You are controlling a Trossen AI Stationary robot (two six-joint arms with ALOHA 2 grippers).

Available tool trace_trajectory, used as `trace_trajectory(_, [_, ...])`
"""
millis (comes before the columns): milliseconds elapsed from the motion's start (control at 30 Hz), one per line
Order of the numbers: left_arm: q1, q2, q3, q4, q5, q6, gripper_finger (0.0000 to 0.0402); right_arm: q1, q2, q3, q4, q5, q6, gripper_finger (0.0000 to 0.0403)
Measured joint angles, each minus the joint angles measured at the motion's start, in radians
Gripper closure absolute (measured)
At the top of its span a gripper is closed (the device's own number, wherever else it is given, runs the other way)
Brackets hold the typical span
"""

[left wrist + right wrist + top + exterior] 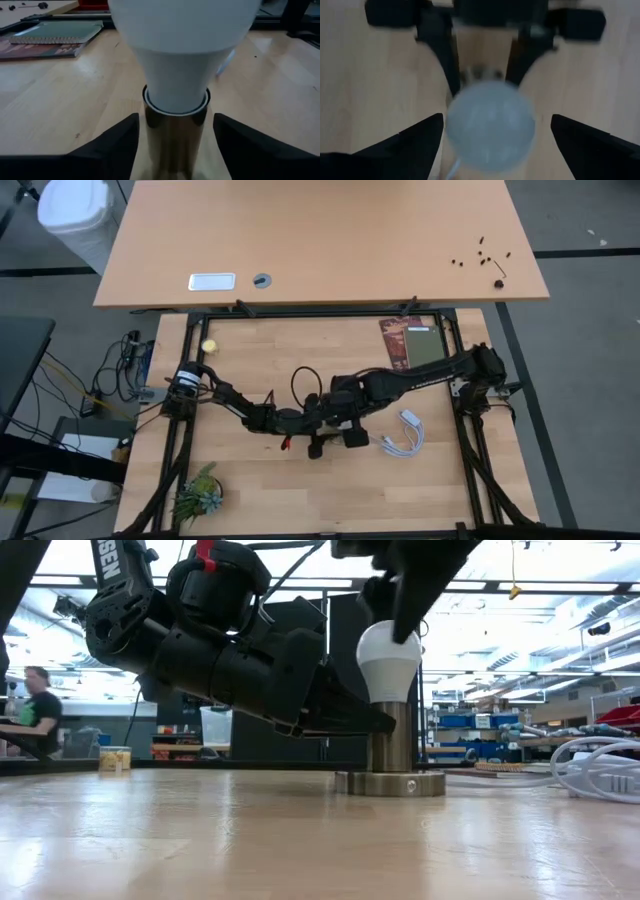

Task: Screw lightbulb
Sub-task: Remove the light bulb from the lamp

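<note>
The white lightbulb (388,658) stands upright with its base in the shiny metal socket tube (392,738), which rises from a round disc (390,783) on the wooden table. My left gripper (175,150) reaches in nearly level, open, with a finger on each side of the socket tube (175,132) and a narrow gap at both sides. My right gripper (492,145) hangs above the bulb's dome (490,129), pointing down and open, its fingers wide of the glass. In the high view both arms cover the bulb.
A white cord with its plug (405,435) lies on the table just right of the grippers. A book (410,340) lies at the far right, a small green plant (198,495) at the near left. A person (40,705) sits in the room beyond.
</note>
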Motion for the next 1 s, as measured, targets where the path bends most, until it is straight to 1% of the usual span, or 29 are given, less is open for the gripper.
trace_trajectory(100, [0.000,0.000,0.000,-0.005,0.000,0.000,0.0135,0.021,-0.004,0.013,-0.100,0.019,0.045,0.0029])
trace_trajectory(233, [0.000,0.000,0.000,-0.005,0.001,0.001,0.0134,0.057,-0.047,0.013,-0.173,0.049,0.151,0.0035])
trace_trajectory(333, [0.000,0.000,0.000,-0.004,0.001,0.002,0.0133,0.098,-0.105,-0.006,-0.161,0.105,0.235,0.0039])
trace_trajectory(467, [0.000,0.000,0.000,-0.005,-0.001,0.002,0.0133,0.167,-0.198,-0.075,-0.106,0.233,0.343,0.0043])
trace_trajectory(533, [0.000,0.000,0.000,-0.005,-0.007,0.003,0.0133,0.196,-0.249,-0.145,-0.025,0.280,0.383,0.0043])
trace_trajectory(600, [0.000,0.000,0.000,-0.003,-0.014,0.002,0.0133,0.220,-0.300,-0.232,0.094,0.309,0.404,0.0044])
trace_trajectory(700, [0.000,0.000,0.000,0.000,-0.019,-0.001,0.0133,0.238,-0.367,-0.389,0.298,0.350,0.408,0.0044])
trace_trajectory(767, [0.000,0.000,0.000,-0.002,-0.019,-0.002,0.0133,0.243,-0.402,-0.498,0.421,0.401,0.408,0.0045])
trace_trajectory(900, [0.000,0.000,0.000,-0.007,-0.019,-0.003,0.0133,0.248,-0.450,-0.693,0.620,0.513,0.433,0.0047])
trace_trajectory(1000, [0.000,0.000,0.000,-0.006,-0.019,-0.003,0.0133,0.248,-0.459,-0.821,0.824,0.543,0.434,0.0046])
